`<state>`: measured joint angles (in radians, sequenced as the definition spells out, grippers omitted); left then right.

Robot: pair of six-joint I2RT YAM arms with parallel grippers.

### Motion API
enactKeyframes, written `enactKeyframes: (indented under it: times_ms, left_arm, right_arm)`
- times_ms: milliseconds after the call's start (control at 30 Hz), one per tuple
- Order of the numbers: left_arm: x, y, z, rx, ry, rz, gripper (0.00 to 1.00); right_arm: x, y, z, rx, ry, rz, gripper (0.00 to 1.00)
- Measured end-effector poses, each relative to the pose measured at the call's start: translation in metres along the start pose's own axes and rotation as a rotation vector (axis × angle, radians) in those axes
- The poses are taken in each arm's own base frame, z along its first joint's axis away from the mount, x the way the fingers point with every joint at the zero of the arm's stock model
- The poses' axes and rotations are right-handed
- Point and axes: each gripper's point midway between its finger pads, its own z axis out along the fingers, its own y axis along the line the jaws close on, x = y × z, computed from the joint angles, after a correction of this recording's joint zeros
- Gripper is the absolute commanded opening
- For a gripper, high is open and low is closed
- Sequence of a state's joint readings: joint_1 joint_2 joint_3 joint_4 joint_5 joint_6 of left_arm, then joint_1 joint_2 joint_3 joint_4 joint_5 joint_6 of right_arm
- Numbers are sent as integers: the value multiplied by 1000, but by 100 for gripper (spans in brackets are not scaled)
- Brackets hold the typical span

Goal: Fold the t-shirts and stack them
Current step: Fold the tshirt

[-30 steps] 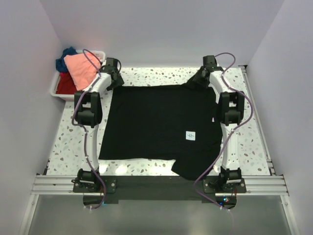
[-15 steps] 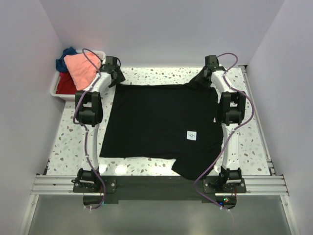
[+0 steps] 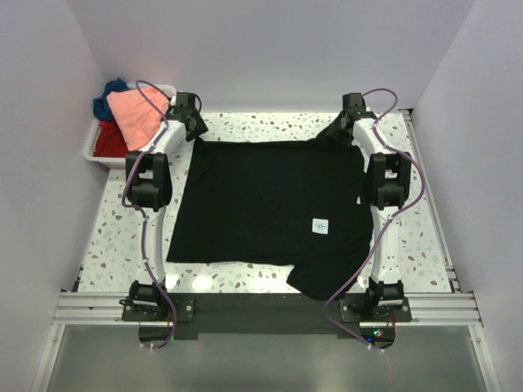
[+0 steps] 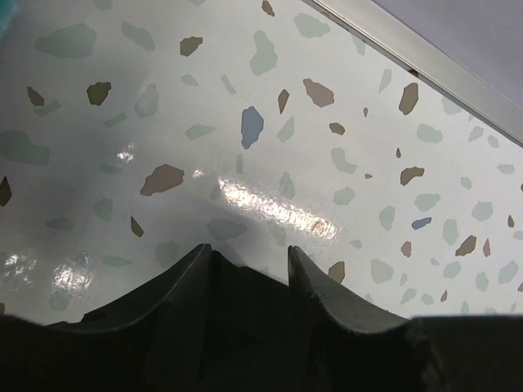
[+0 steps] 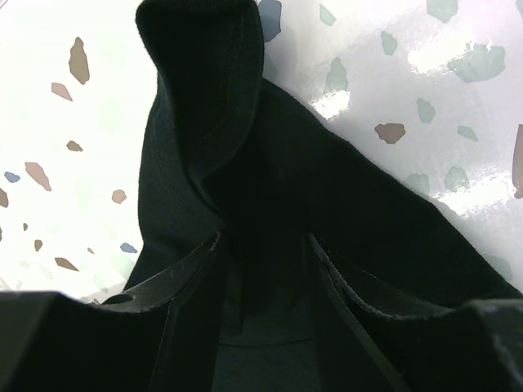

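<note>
The black t-shirt [image 3: 261,204] lies spread flat on the speckled table, its small white label [image 3: 319,226] facing up. My left gripper [image 3: 194,124] is at the shirt's far left corner, jaws closing on black cloth [image 4: 245,282]. My right gripper [image 3: 341,126] is at the far right corner, jaws part open around a bunched fold of the shirt [image 5: 245,122]. The salmon-pink shirt [image 3: 135,114], red shirt [image 3: 109,140] and dark blue shirt [image 3: 106,98] lie heaped in the bin at the far left.
The white plastic bin [image 3: 91,147] stands at the table's far left corner. A metal rail [image 3: 261,306] runs along the near edge, and the shirt's near right part reaches it. Walls close in the table on three sides.
The left gripper has moved slightly toward the back wall, drawing the shirt's far edge with it. The far left corner now sits farther back and straighter.
</note>
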<state>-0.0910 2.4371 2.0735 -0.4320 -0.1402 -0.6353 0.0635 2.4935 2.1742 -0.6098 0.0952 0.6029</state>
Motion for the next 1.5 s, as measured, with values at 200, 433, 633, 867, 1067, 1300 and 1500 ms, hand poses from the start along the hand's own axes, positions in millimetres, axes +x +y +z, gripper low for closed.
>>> enactKeyframes:
  times_ms: [200, 433, 633, 867, 1067, 1300, 1500]
  left_arm:
    - [2, 0, 1, 1, 6, 0, 22]
    - [3, 0, 2, 2, 9, 3, 0]
    - [3, 1, 2, 1, 9, 6, 0]
    - [12, 12, 0, -34, 22, 26, 0]
    - [2, 18, -23, -54, -6, 57, 0]
    - [-23, 8, -44, -25, -68, 72, 0]
    - [-21, 8, -45, -25, -67, 73, 0]
  right_arm:
    - [0, 0, 0, 1, 0, 0, 46]
    - [0, 0, 0, 1, 0, 0, 45]
    - [0, 0, 0, 2, -1, 0, 45]
    - [-1, -1, -1, 7, -5, 1, 45]
    - [-2, -2, -2, 14, -10, 3, 45]
    - [-2, -7, -6, 35, -15, -9, 51]
    - [-9, -19, -13, 92, -55, -33, 54]
